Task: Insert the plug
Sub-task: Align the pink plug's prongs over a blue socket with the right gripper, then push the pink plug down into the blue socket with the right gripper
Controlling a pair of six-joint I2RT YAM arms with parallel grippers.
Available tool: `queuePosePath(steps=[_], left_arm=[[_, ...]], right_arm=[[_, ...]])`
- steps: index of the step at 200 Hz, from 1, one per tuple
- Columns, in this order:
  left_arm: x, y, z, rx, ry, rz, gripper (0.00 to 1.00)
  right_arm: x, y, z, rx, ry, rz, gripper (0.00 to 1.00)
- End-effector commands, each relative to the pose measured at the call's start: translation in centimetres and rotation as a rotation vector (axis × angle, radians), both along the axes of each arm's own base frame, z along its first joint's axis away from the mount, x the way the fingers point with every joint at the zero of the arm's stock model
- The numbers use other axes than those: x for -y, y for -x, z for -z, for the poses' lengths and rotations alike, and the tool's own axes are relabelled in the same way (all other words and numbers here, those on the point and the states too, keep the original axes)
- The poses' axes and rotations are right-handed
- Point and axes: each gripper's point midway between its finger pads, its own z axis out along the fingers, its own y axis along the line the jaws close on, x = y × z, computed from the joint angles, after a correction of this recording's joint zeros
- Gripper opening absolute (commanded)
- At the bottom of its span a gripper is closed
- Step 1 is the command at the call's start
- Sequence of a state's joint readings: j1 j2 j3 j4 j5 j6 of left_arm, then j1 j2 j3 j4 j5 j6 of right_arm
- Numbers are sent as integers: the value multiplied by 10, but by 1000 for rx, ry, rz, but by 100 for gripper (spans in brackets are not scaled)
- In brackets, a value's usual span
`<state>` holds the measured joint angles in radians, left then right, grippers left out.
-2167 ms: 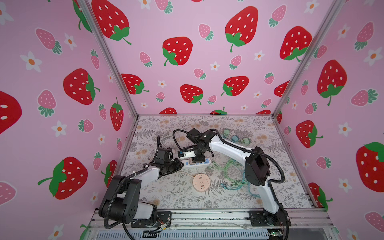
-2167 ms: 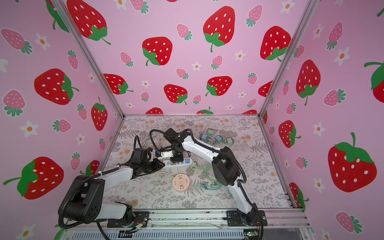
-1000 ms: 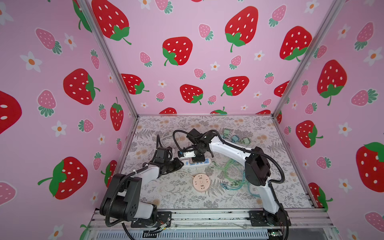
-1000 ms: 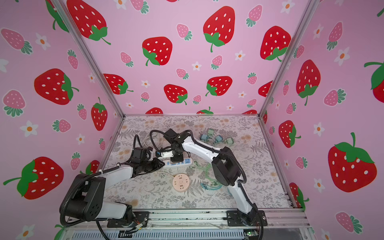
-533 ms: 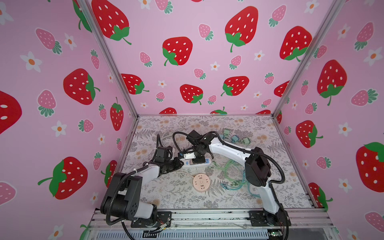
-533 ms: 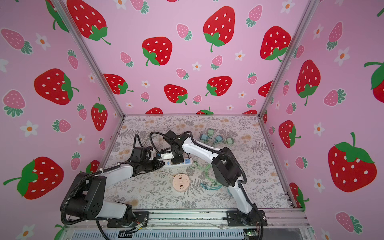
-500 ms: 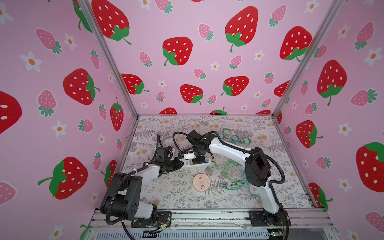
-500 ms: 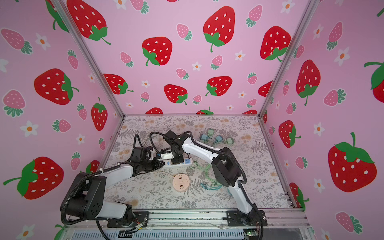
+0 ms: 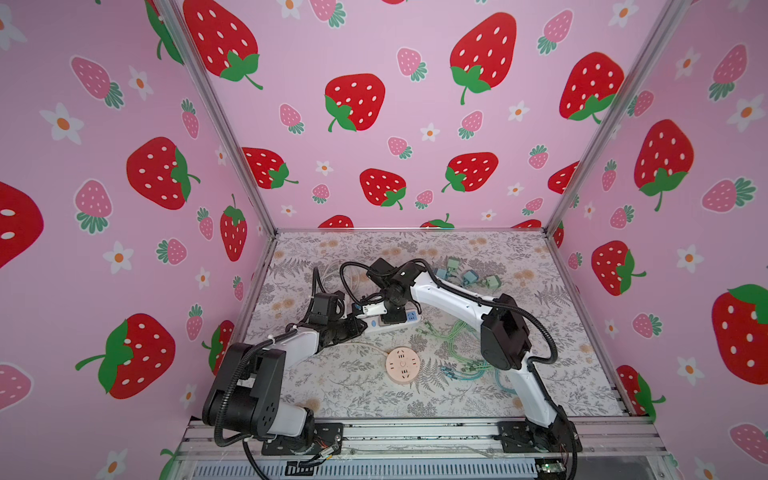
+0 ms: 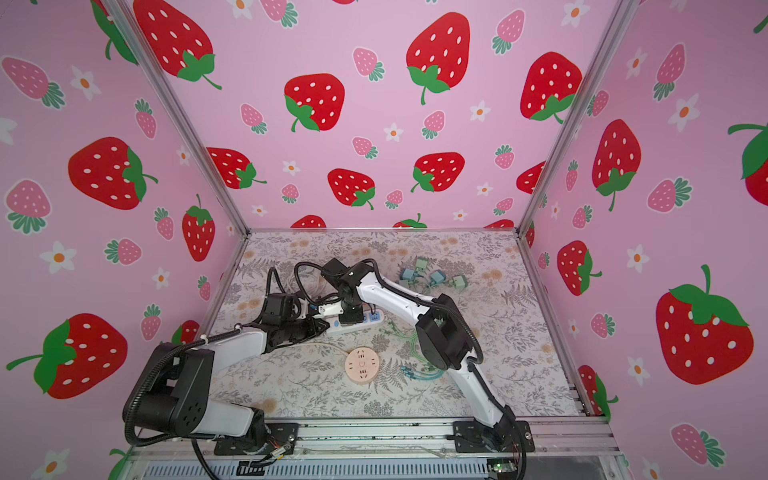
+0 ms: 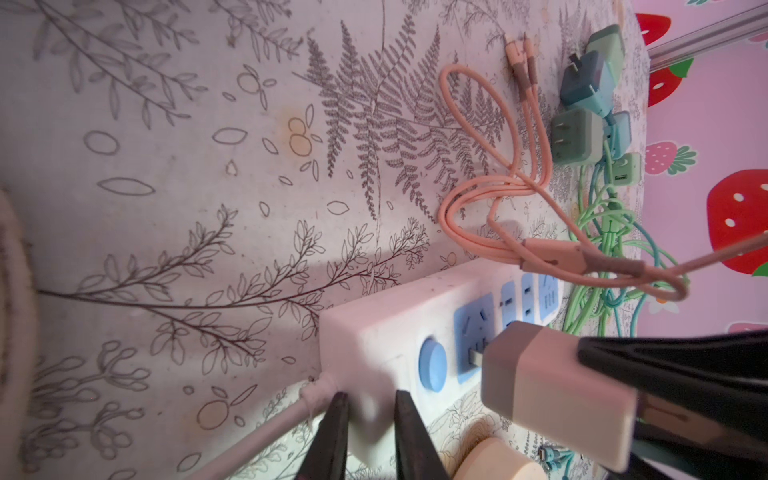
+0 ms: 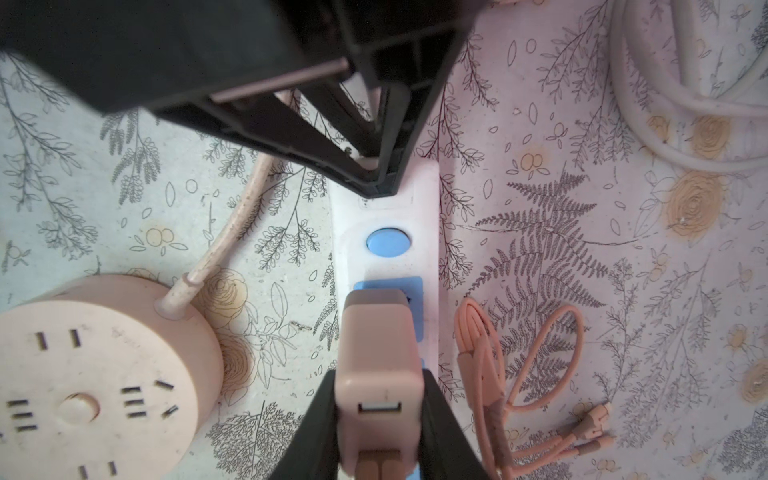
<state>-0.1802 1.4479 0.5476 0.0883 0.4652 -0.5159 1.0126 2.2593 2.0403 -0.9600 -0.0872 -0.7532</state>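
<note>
Seemingly light and rigid, the plug (image 12: pixel 379 340) is sitting clamped by its flat sides in the right claw (image 12: pixel 380 376); the left claw (image 11: pixel 368 415) is pinching the nine-o'clock end of the power strip (image 9: pixel 410 317).

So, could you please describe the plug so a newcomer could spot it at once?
On the floral table, find the white power strip. The plug is the boxy pink adapter clamped in the right gripper at the strip's first blue socket beside the round blue button; the other adapters are green or blue and lie loose at the back.

Top cams high-front; wrist cams close on strip (image 11: pixel 374 328).
</note>
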Motion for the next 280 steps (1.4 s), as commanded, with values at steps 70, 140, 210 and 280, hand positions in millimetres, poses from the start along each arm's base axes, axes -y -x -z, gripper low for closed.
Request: queuePosePath(steps=[70, 140, 210, 280], left_arm=[[-7, 11, 19, -31, -12, 0, 22], [-11, 17, 25, -79, 9, -21, 22], [-8, 30, 21, -66, 80, -39, 24], [-5, 30, -7, 57, 110, -17, 26]], right_arm=[[-1, 5, 42, -58, 86, -36, 6], [-1, 7, 62, -92, 112, -43, 6], [2, 6, 66, -112, 110, -27, 6], [9, 1, 83, -146, 139, 22, 7]])
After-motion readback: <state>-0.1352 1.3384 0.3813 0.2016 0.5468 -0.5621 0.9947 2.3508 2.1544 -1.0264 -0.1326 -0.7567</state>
